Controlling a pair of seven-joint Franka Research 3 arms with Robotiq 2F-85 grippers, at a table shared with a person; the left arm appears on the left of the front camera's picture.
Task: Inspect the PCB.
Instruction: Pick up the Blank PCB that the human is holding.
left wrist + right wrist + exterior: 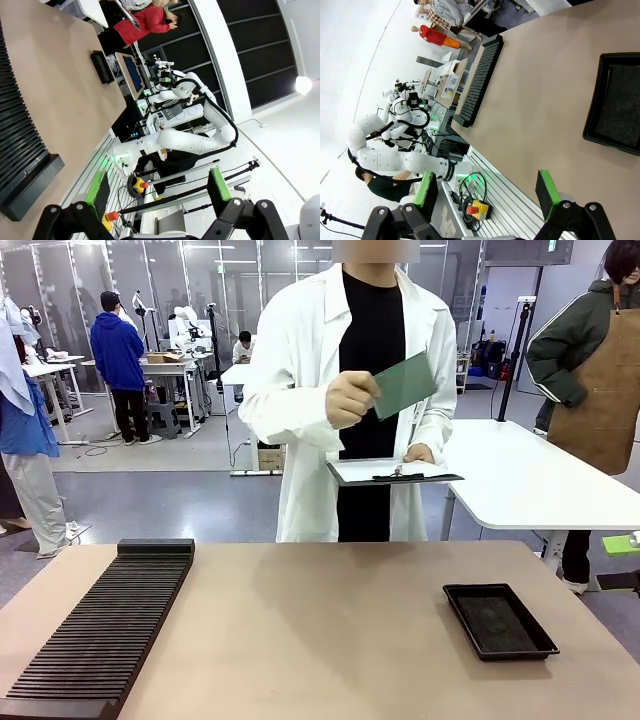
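**While a person holds the PCB [405, 385] up, the left claw [159, 185] and right claw [486, 190] stand apart**

Although the wrist views take in the table [320, 660] and the opposite arm, it is the front view that carries the person in a white coat at the far side. One hand [350, 398] pinches the green board by its edge at chest height, tilted, well above the table. The other hand [420, 453] steadies a grey clipboard [393, 472] just below it.

On the table, a shallow black tray [499, 620] lies toward the right and a black slotted rack [105, 625] runs along the left. The right wrist view looks closer into the tray, whose floor is dark and rough-textured; whether that is a liner I cannot tell. The left wrist view catches the rack's end.

Each wrist view shows its own green pads set wide, clamped on nothing, near the table's robot-side edge.
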